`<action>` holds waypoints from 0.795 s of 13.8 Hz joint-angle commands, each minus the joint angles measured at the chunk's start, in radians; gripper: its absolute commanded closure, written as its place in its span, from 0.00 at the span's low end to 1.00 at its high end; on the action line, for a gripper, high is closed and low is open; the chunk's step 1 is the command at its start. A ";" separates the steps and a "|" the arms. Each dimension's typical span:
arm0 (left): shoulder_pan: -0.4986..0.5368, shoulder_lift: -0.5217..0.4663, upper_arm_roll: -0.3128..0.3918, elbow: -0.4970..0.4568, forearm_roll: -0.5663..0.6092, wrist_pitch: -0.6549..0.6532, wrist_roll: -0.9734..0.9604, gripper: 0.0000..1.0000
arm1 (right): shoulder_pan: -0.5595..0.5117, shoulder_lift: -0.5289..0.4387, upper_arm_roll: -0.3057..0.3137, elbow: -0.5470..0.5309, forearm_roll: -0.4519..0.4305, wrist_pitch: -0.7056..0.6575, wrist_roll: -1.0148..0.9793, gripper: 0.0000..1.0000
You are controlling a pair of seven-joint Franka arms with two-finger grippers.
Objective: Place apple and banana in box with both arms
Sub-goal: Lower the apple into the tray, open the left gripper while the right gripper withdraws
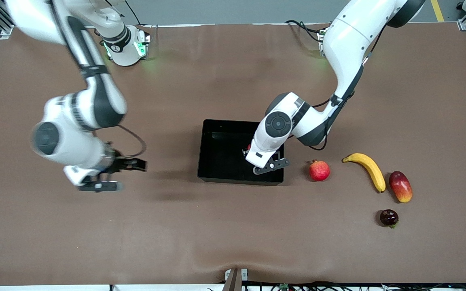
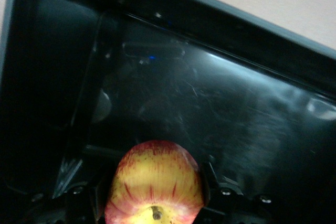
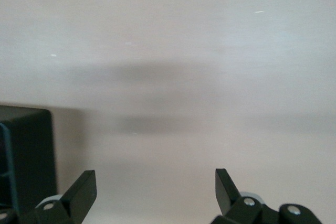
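Observation:
The apple (image 2: 155, 184), red streaked with yellow, sits between the fingers of my left gripper (image 2: 155, 182), stem end toward the camera. In the front view my left gripper (image 1: 251, 151) hangs inside the black box (image 1: 203, 149), at the end toward the left arm, and only a red sliver of the apple (image 1: 249, 147) shows by the hand. The box floor (image 2: 226, 93) lies bare under the apple. The banana (image 1: 367, 169) lies on the table toward the left arm's end. My right gripper (image 1: 138, 165) is open and empty over the table beside the box, toward the right arm's end.
An evenly red round fruit (image 1: 319, 170) lies between the box and the banana. A red-yellow mango (image 1: 401, 186) lies beside the banana, and a dark round fruit (image 1: 389, 218) lies nearer the front camera. The box corner (image 3: 26, 150) shows in the right wrist view.

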 commanded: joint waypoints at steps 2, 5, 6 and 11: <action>-0.018 0.015 0.009 0.009 0.043 0.020 -0.035 1.00 | -0.111 -0.108 0.020 -0.040 0.001 -0.107 -0.119 0.00; -0.021 0.036 0.009 0.009 0.064 0.051 -0.037 1.00 | -0.105 -0.179 0.022 -0.035 -0.124 -0.154 -0.119 0.00; -0.023 0.039 0.009 0.009 0.068 0.051 -0.037 1.00 | -0.104 -0.202 0.023 -0.035 -0.141 -0.183 -0.119 0.00; -0.021 0.048 0.009 0.006 0.080 0.051 -0.046 1.00 | -0.113 -0.320 0.020 -0.015 -0.155 -0.317 -0.116 0.00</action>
